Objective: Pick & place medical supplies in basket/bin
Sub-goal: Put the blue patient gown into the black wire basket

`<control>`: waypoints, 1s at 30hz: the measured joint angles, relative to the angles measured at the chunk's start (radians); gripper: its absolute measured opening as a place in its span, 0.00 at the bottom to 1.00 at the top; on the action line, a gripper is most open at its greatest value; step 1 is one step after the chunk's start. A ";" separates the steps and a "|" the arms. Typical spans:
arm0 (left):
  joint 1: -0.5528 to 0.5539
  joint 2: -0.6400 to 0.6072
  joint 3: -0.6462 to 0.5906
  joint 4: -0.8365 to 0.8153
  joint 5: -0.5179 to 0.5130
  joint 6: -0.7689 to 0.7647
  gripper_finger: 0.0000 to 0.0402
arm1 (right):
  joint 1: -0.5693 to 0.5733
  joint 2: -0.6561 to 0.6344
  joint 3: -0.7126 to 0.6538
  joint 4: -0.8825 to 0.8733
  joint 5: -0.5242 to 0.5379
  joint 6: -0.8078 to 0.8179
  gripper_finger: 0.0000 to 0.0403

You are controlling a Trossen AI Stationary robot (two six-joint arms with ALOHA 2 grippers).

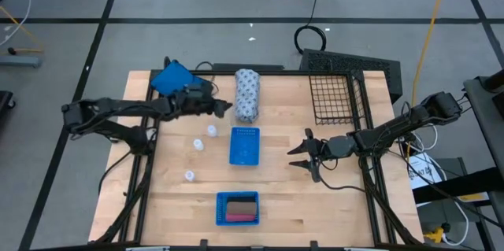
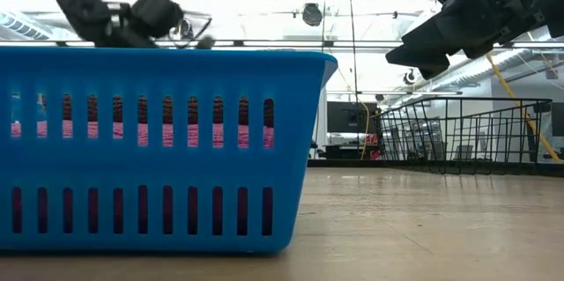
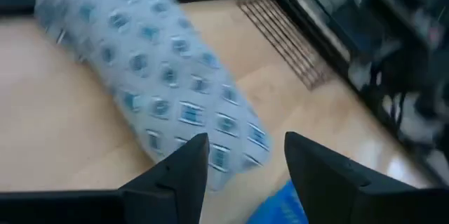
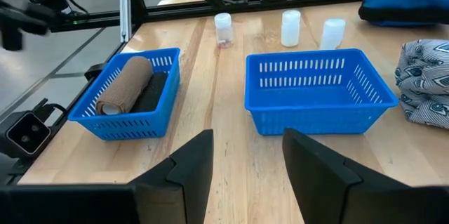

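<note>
While the roll: [image 1: 247, 95] is lain near the basket [image 1: 337, 97], left gripper [image 1: 224, 109]: held beside it, fingers apart.
Right gripper [image 1: 299, 156]: parted, nothing held.

Left claw [image 3: 242, 175] with both fingers apart, poised just above near end of patterned white roll [image 3: 158, 83]. Roll lying diagonally on wooden worktop [image 3: 56, 133]. Black wire basket [image 3: 295, 20] beyond. Blue tray corner [image 3: 284, 206] between fingers.

Low view: blue tray [image 2: 159, 149] hides most of the table; roll [image 3: 154, 76] not in sight.
</note>
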 joint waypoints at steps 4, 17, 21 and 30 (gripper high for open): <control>0.114 0.071 -0.068 0.099 0.064 -0.150 0.58 | 0.000 0.000 0.000 0.000 0.000 -0.004 0.40; 0.175 0.390 0.082 0.172 0.122 -0.223 0.86 | -0.003 0.000 0.000 0.015 0.001 -0.033 0.40; 0.179 0.492 0.151 0.168 0.119 -0.228 0.86 | -0.003 0.000 0.000 0.015 0.001 -0.048 0.40; 0.155 0.548 0.242 0.104 0.057 -0.231 0.86 | -0.003 0.000 0.000 0.011 0.000 -0.049 0.40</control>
